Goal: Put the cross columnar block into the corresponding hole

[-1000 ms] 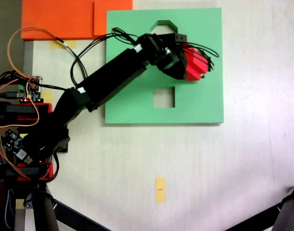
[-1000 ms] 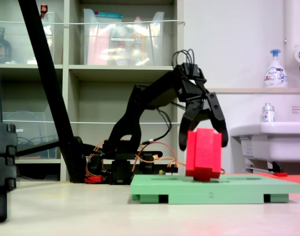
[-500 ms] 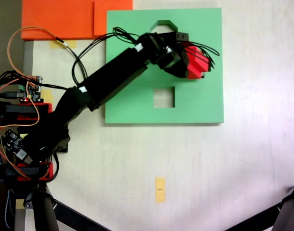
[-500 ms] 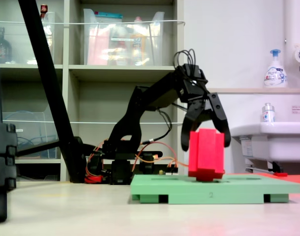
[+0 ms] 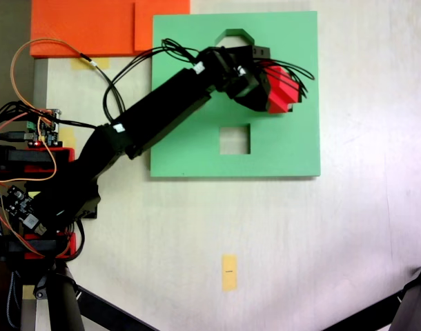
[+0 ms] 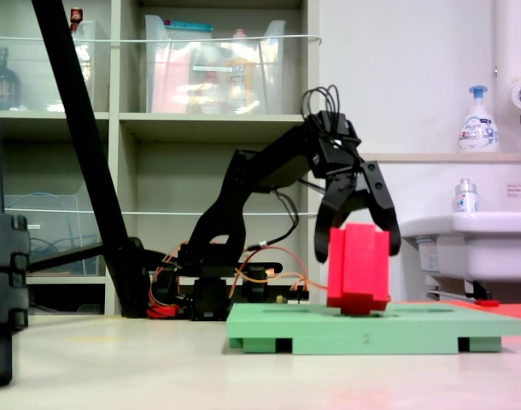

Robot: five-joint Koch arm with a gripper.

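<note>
**Asker:** What changed from the earlier pictures?

**Describer:** Almost nothing in the last half second. Over the full second, the red block shifted slightly right and stands straighter. The gripper straddles it from above, jaws spread on either side of its top; whether they press the block or have let go cannot be told. Seen from above, the block sits on the upper right part of the green board, hiding the plus-shaped hole beneath it.

**Asker:** Is it in the hole?

**Describer:** No, its foot still looks to rest on top of the board; all of it stands proud.

**Asker:** What could go wrong?

**Describer:** If the cross arms are slightly turned against the cutout, pushing down could jam the foam or tip the block. Lifting away with a jaw rubbing could drag it out of place.

**Asker:** And the surroundings?

**Describer:** A pale table with a yellow tape strip and orange sheets. Behind stand shelves with clear bins, a sink and a soap bottle.
</note>
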